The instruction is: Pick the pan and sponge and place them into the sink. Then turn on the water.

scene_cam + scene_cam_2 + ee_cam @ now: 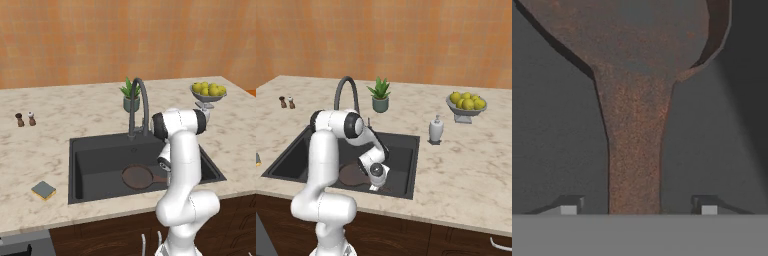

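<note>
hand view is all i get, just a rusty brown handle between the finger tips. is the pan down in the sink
Observer: Yes, the round reddish-brown frying pan lies flat on the floor of the dark grey rectangular sink.
Operator: where's the sponge
Observer: The flat grey-blue and yellow sponge sits on the marble counter, left of the sink.
Operator: water on?
Observer: No stream falls from the dark arched gooseneck faucet.
Operator: anything close to the faucet
Observer: A small green potted plant stands just behind it.
</note>
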